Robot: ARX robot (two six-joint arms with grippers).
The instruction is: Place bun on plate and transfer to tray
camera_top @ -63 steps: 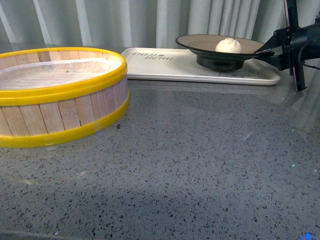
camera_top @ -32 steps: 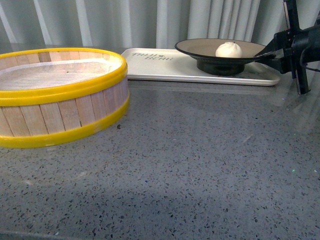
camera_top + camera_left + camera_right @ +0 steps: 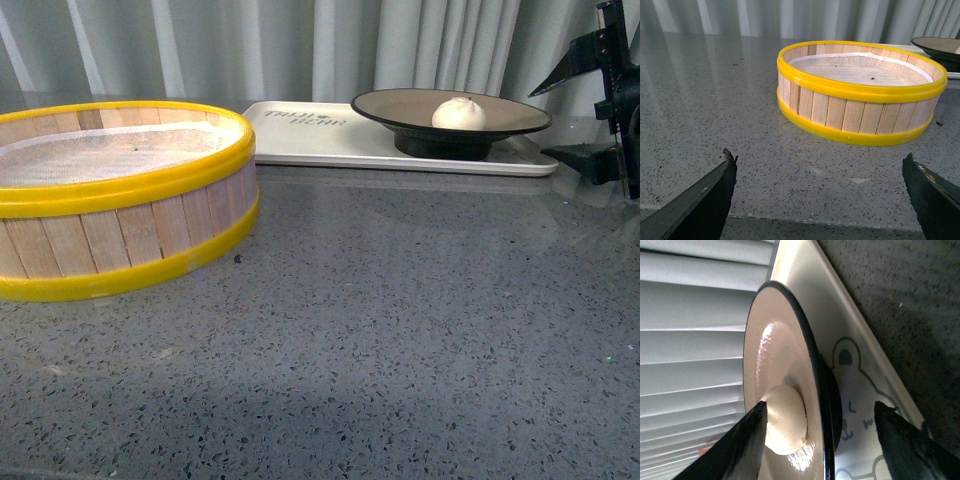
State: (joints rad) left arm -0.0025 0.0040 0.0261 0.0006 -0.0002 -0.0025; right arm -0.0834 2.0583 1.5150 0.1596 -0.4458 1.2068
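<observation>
The white bun (image 3: 458, 112) sits on the tan plate with a black rim (image 3: 400, 103), and the plate stands on the cream-white tray (image 3: 300, 135) at the back of the table. My right gripper (image 3: 578, 115) is open just right of the plate's rim, clear of it. In the right wrist view the bun (image 3: 786, 420), the plate's rim (image 3: 812, 365) and the tray's bear drawing (image 3: 852, 390) show between the open fingers of that gripper (image 3: 819, 412). My left gripper (image 3: 820, 167) is open and empty above the table's near edge.
A yellow-rimmed wooden steamer basket (image 3: 120, 200) with a white cloth liner stands at the left; it also shows in the left wrist view (image 3: 860, 90). The grey speckled tabletop (image 3: 400, 330) reaches to the front. Curtains hang behind the table.
My right gripper has let go of the plate's rim, opened and drawn back to the right. The plate with the bun now rests flat on the tray.
</observation>
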